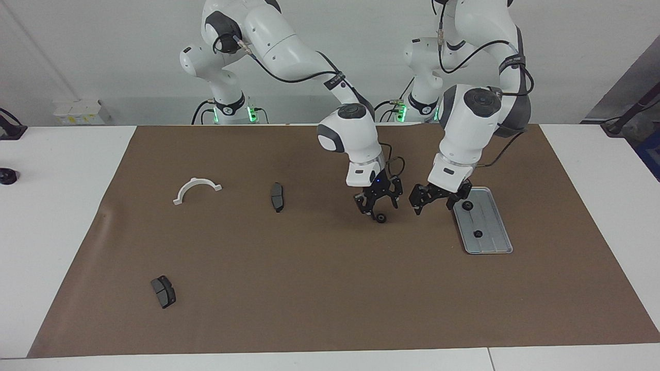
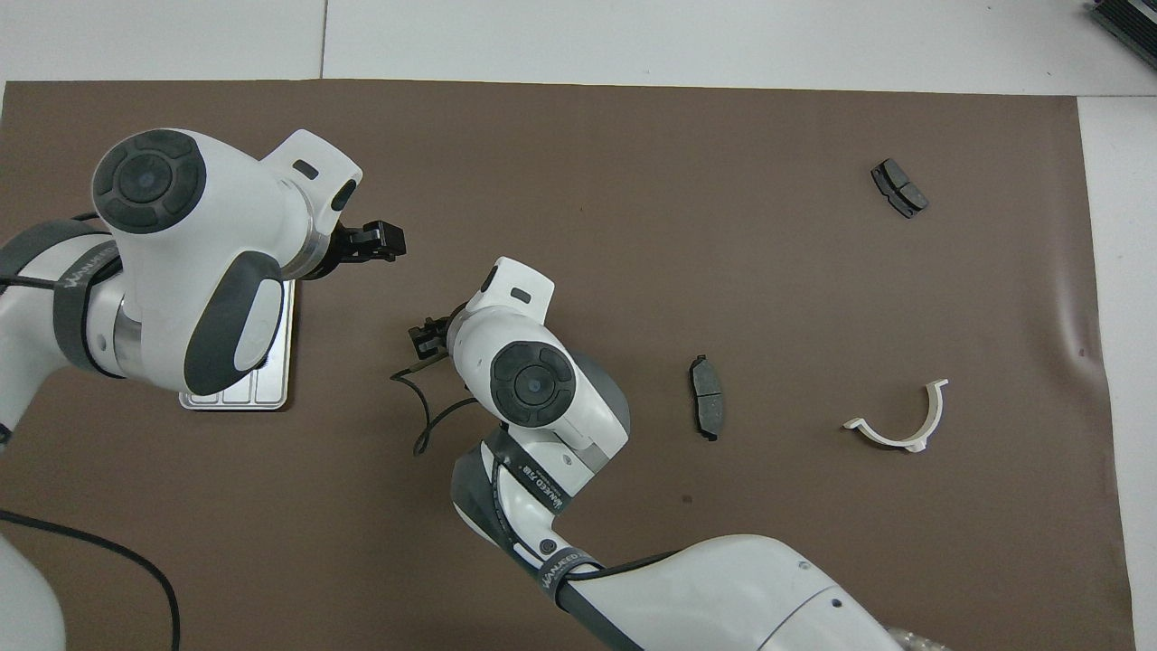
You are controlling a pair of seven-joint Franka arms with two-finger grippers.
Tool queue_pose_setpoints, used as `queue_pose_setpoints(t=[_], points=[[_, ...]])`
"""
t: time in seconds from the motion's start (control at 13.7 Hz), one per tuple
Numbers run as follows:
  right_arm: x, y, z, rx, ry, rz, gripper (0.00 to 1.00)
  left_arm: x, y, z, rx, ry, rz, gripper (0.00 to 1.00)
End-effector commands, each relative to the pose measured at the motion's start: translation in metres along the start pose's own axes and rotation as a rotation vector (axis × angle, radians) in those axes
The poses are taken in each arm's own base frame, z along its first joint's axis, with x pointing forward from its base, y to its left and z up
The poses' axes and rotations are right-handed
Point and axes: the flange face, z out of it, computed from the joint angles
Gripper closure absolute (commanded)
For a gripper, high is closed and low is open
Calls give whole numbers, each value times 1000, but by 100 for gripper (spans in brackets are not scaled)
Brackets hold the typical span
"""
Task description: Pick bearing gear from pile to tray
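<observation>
A small black bearing gear [image 1: 381,218] lies on the brown mat right under my right gripper [image 1: 380,208], which stands open just above it and holds nothing. My left gripper [image 1: 435,202] hangs open and empty over the mat, beside the silvery tray [image 1: 490,242]. Two black gears [image 1: 467,205] [image 1: 478,233] lie in the tray. In the overhead view the left arm covers most of the tray [image 2: 271,393], and the right gripper [image 2: 425,336] hides the loose gear. What is left of the pile lies scattered toward the right arm's end.
Two dark brake pads [image 1: 277,197] [image 1: 163,291] and a white half-ring [image 1: 196,188] lie apart on the mat [image 1: 309,288] toward the right arm's end. A black cable [image 2: 420,425] loops off the right wrist.
</observation>
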Motion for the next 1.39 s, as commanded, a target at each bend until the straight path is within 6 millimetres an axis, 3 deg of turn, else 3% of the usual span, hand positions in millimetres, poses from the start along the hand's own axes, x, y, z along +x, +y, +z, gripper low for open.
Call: queue_pose_setpoints(t=[0.0,0.15,0.22,0.44,0.73,0.88,0.95,1.09,1.24,1.31], points=[[30,30,-22,-39,-47,64,0,-6,19,15,-18,9,-46,0],[47,58,-57,-75,-83,97,0,-16,44,45,-23,-10,-90,0],[53,77,-76,-101,-120,98,0,-33,55,59,-14,-33,-78,0],[70,158,-134,-152,-210,73,0,-72,87,102,-20,-42,-137,0],[71,272,-189,-131,-318,137,0,-97,86,122,-3,-60,-133,0],[62,310,-212,-159,-372,178,0,-101,85,126,2,-67,-131,10],[56,334,-224,-171,-389,216,0,-100,85,125,1,-64,-130,31],[45,384,-246,-186,-404,297,0,-103,84,128,2,-66,-129,59],[31,409,-265,-189,-430,328,0,-100,83,128,-15,-48,-135,63],[24,411,-273,-188,-448,335,0,-99,82,128,-14,-45,-133,62]])
